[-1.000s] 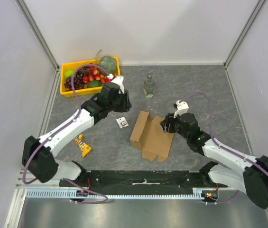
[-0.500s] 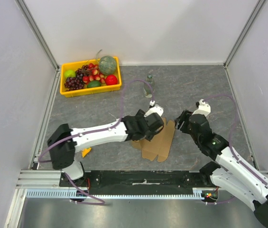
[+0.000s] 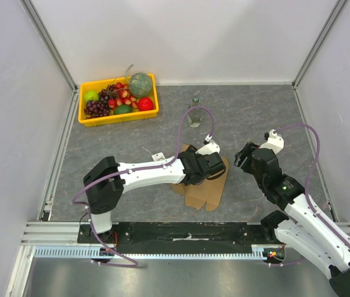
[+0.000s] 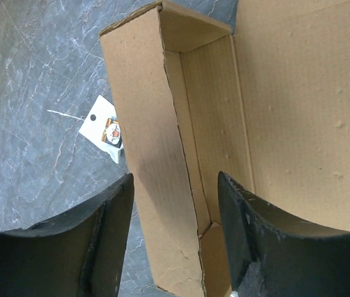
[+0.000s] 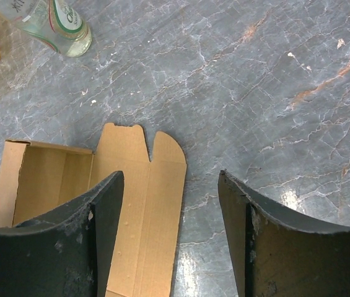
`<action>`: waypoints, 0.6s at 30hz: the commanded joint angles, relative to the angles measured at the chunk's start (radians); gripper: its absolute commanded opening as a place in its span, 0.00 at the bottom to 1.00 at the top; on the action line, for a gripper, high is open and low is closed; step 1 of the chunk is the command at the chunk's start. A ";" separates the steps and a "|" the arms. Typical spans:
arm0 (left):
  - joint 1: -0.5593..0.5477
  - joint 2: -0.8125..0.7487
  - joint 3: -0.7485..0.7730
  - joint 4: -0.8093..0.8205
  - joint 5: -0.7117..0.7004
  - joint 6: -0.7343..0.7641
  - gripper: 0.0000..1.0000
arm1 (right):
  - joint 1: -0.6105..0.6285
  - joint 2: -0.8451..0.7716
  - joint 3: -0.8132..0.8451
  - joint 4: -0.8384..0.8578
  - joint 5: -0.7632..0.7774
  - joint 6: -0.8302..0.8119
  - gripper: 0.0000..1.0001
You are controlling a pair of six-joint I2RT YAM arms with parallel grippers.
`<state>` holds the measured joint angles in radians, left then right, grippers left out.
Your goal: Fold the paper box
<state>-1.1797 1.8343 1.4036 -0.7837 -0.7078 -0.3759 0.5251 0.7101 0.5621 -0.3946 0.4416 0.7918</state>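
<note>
- Fruit is seen heaped in a yellow bin [image 3: 119,114], well apart from the left gripper [image 3: 209,168], far to its left and beyond it, at the back of the grey surface [image 3: 100,148].
- A small white tag [image 4: 103,129] is laid flat on the surface just left of the left gripper, close to the paper box [image 3: 202,192] but not touching it.
- A clear bottle [image 3: 194,112] is stood upright beyond the left gripper, apart from the box.
- The left gripper is held spread over the left part of the box. In the left wrist view one raised side wall is straddled by its fingers [image 4: 109,216]. Whether either finger touches the cardboard cannot be told.
- The box is partly folded. A narrow trough with a raised wall and end flap is formed directly under the left gripper, and the rest is spread flat to its right.
- The right gripper [image 3: 244,154] is held spread above the surface, with nothing between its fingers [image 5: 100,210]. The flat, notched end of the box is seen just to its left.
</note>
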 commanded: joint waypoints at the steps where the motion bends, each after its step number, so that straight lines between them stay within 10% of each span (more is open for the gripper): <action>1: -0.005 0.006 0.032 -0.003 -0.064 0.008 0.61 | -0.014 -0.008 0.019 -0.009 -0.001 0.020 0.70; 18: 0.023 0.017 0.003 0.029 -0.045 0.055 0.29 | -0.037 -0.023 0.015 -0.003 -0.041 0.021 0.68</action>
<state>-1.1728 1.8584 1.4036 -0.7834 -0.7475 -0.3389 0.4950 0.6994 0.5621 -0.4019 0.4034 0.7979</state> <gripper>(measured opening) 0.320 0.684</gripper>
